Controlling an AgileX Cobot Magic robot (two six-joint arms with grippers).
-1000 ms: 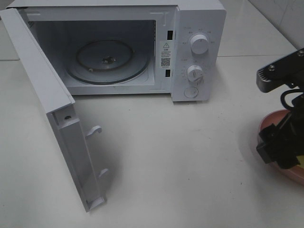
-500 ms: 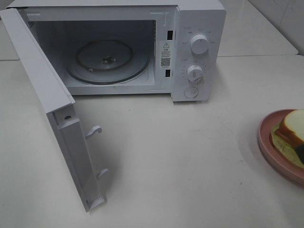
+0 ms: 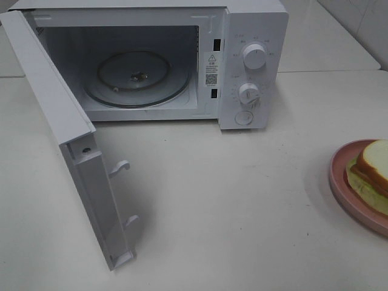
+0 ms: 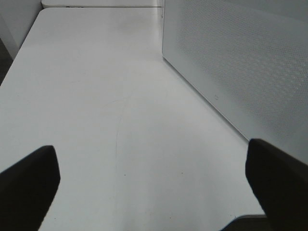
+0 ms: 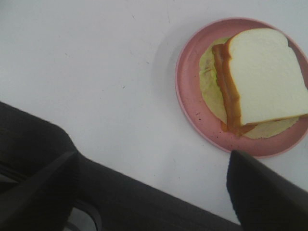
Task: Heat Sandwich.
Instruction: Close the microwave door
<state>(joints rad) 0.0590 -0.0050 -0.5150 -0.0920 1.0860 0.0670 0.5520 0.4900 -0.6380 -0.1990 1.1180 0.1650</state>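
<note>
The right arm that hung over the plate a second ago has pulled clear of the high view, so the sandwich (image 3: pixel 374 168) now shows uncovered at the right edge of the counter (image 3: pixel 230 206). It lies on a pink round plate (image 3: pixel 343 182), white bread on top, a reddish-brown filling along its edge and pale green lettuce spreading out underneath. In the right wrist view the sandwich (image 5: pixel 262 79) sits toward one side of the plate (image 5: pixel 192 103), with bare pink rim showing on the other. The right claw (image 5: pixel 156 192) hangs above the counter just beside the plate, its two dark fingers (image 5: pixel 264 192) spread wide with nothing between them and touching neither plate nor bread. Well apart from the plate, at the back of the counter, stands a white microwave (image 3: pixel 254 24). Its door (image 3: pixel 66 139) is swung fully out toward the left front, and the glass turntable (image 3: pixel 136 77) lies bare inside the cavity. Two knobs (image 3: pixel 254 56) and a round button sit on the panel at its right. The left claw (image 4: pixel 154 187) is over by the microwave's perforated side wall (image 4: pixel 240 67), low above bare counter, its fingers (image 4: pixel 29 178) parted wide and empty.
</note>
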